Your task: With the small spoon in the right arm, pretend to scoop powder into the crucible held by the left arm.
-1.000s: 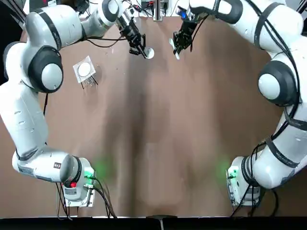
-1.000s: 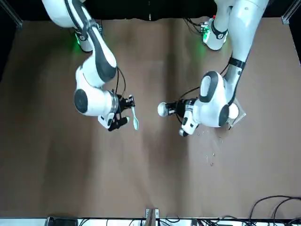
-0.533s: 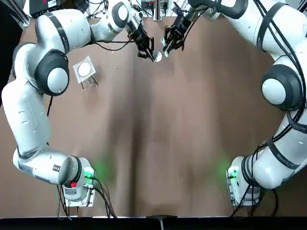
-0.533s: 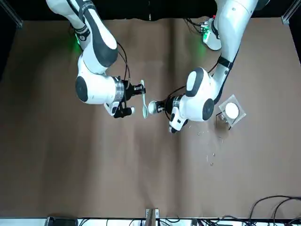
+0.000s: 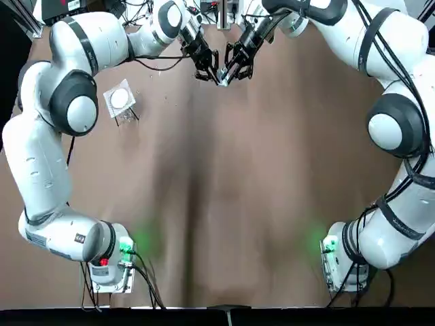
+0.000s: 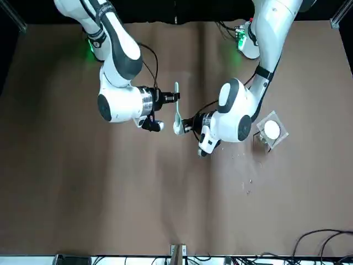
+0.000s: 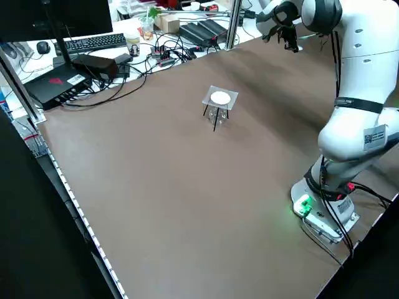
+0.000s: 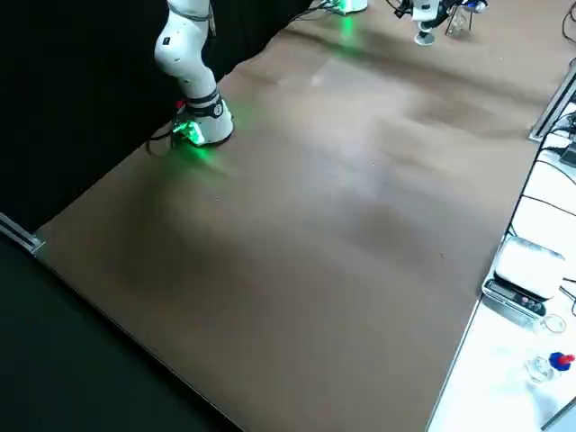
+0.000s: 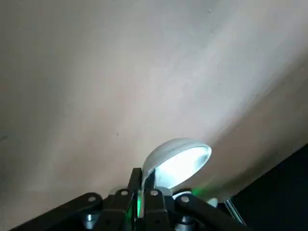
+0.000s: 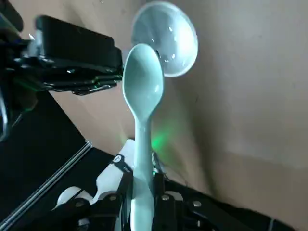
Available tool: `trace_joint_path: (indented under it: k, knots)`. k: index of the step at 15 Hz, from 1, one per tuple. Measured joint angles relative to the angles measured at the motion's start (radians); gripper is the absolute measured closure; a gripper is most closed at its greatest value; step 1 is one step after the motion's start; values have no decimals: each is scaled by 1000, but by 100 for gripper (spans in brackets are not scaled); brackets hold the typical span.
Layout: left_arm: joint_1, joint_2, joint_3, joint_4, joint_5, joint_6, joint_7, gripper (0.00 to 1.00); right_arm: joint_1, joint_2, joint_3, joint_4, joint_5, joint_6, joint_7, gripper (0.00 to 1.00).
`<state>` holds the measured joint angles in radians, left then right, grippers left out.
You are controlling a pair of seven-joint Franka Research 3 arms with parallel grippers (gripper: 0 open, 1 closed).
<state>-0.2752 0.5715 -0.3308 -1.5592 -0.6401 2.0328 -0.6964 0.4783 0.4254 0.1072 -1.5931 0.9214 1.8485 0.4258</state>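
A small white crucible [image 5: 221,79] is held by its rim in my left gripper [image 5: 207,68], shut on it, above the table's far middle. My right gripper [image 5: 236,66] faces it from the right and is shut on the handle of a pale green spoon [image 6: 176,105]. The spoon's bowl points down at the crucible [image 6: 181,128]. In the right wrist view the spoon [image 10: 143,91] overlaps the edge of the crucible [image 10: 169,41], with the left gripper [image 10: 77,48] behind. The left wrist view shows the crucible [image 9: 178,161] clamped in the fingers [image 9: 153,192].
A small clear stand with a white disc [image 5: 119,99] sits on the brown table [image 5: 224,204] left of the grippers, with tiny scattered bits [image 6: 248,185] nearby. Beyond the table's far edge are cables, a keyboard [image 7: 93,42] and boxes.
The left gripper carried the crucible right, then held still. The right gripper moved left with the spoon and tipped its bowl down to the crucible.
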Motion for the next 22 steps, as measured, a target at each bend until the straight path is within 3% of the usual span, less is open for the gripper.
trace_joint_path:
  k: [7,19,22]
  knots:
    - [0,0,0,3,0,12,-4,94,0,42,0,-12,109,-2,69,78]
    - [2,0,4,8,0,15,-4,94,-19,43,-15,0,122,-6,93,78]
    - [21,0,7,12,0,13,-4,94,-81,36,-20,17,122,-132,49,78]
